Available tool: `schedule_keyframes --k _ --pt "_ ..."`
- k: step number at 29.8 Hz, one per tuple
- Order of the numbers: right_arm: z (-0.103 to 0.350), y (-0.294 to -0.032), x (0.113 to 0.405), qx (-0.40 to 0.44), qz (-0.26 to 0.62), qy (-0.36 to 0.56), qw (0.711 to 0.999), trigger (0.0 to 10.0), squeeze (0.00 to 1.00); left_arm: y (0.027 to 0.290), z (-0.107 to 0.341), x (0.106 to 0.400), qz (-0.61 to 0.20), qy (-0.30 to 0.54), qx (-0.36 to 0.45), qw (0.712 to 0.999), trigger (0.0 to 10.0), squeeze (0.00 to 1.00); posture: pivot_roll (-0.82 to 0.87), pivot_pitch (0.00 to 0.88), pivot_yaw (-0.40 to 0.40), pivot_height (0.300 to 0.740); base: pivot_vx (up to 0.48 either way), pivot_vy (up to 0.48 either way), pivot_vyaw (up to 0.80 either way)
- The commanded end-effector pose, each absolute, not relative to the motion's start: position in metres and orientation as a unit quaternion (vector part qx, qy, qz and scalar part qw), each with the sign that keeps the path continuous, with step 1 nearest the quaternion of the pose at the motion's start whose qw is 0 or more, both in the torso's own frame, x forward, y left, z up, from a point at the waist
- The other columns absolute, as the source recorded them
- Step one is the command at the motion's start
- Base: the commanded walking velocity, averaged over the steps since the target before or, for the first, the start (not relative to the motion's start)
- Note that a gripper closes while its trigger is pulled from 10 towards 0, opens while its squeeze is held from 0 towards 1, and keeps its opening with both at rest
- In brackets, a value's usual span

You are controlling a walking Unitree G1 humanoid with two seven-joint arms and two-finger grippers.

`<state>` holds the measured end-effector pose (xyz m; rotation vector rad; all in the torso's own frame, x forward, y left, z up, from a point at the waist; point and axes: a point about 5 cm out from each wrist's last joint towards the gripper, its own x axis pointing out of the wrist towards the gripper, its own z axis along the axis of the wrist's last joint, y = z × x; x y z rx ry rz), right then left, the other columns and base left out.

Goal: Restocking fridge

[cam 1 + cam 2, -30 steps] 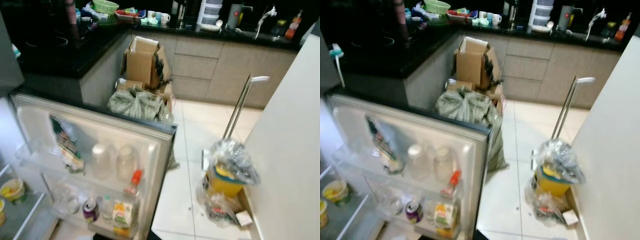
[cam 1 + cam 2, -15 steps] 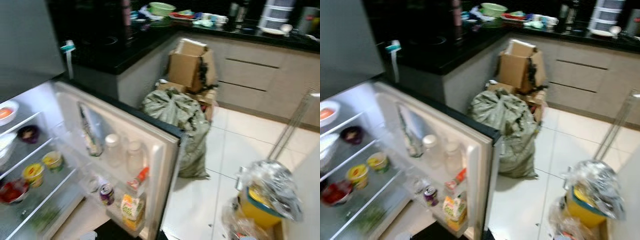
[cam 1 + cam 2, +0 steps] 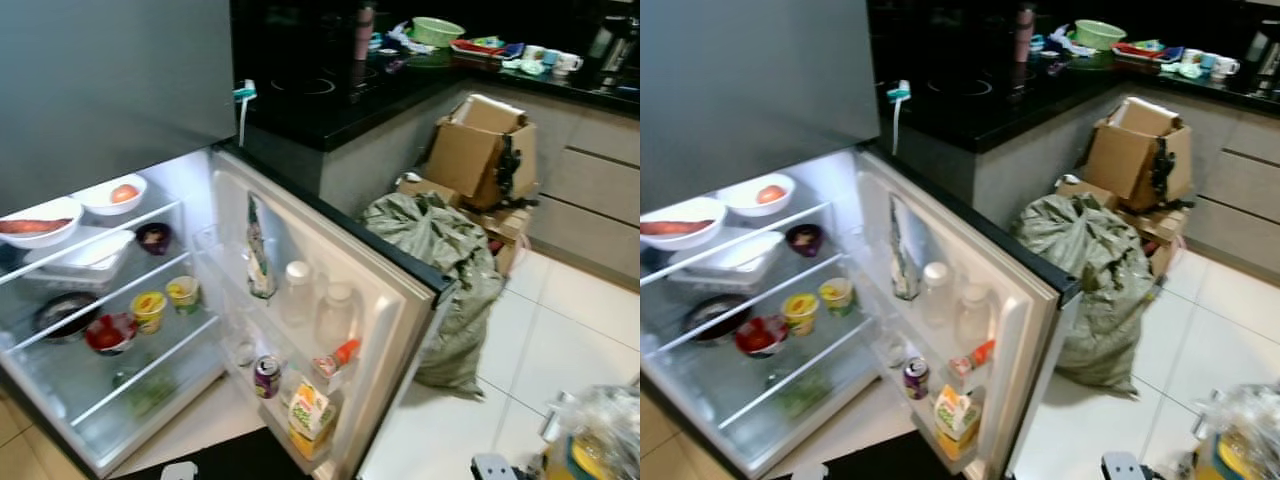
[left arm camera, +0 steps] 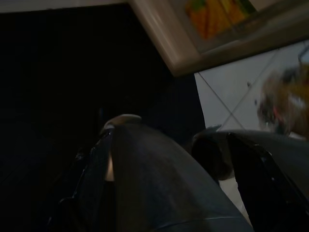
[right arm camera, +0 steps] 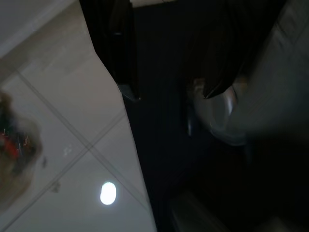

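Fridge [image 3: 200, 190] open, door [image 3: 390, 300] swung wide toward green sack [image 3: 440, 250] on floor; door racks holding two white-capped bottles [image 3: 297, 290], one can [image 3: 266, 376], one orange-and-green carton [image 3: 310, 412], labels too blurred to read. Shelves carrying two white bowls [image 3: 115, 193], two yellow cups [image 3: 148, 309], one red dish [image 3: 108, 333]. Left end effector [image 4: 159, 193] dark and low by door's bottom edge, right end effector seen only as shadow over floor tiles; opening of either cannot be told.

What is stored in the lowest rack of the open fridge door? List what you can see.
In the fridge door lowest rack stand a purple drink can and a yellow-green juice carton, with a clear bottle between them. The rack's rim covers their bases.
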<state>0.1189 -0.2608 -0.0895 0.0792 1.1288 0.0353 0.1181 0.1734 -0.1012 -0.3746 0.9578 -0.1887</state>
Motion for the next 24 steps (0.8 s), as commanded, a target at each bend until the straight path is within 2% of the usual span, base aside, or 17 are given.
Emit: schedule_keyframes --k 1,12,14,22,24 --pt "-0.087 -0.263 0.123 0.04 0.011 0.526 0.849 10.0 0.0 0.166 -0.11 0.095 -0.095 0.504 -0.177 0.84 10.0 0.0 -0.09 0.0 -0.08 0.74 0.0 0.0 0.77" --pt "-0.087 -0.266 0.123 0.036 0.0 0.527 0.849 10.0 0.0 0.165 -0.111 0.091 -0.102 0.51 -0.178 0.836 10.0 0.0 -0.09 0.0 -0.08 0.74 0.0 0.0 0.77" --pt "-0.087 -0.267 0.122 0.032 -0.013 0.529 0.848 10.0 0.0 0.164 -0.111 0.09 -0.106 0.51 -0.177 0.835 10.0 0.0 -0.08 0.0 -0.08 0.74 0.0 0.0 0.0" --pt "-0.088 -0.273 0.117 0.014 -0.036 0.54 0.841 10.0 0.0 0.165 -0.111 0.088 -0.111 0.515 -0.172 0.833 10.0 0.0 -0.08 0.0 -0.08 0.74 0.0 -0.44 0.0" --pt "-0.088 -0.278 0.111 0.003 -0.052 0.554 0.831 10.0 0.0 0.165 -0.111 0.088 -0.106 0.518 -0.172 0.831 10.0 0.0 -0.09 0.0 -0.08 0.74 0.0 0.0 0.0"
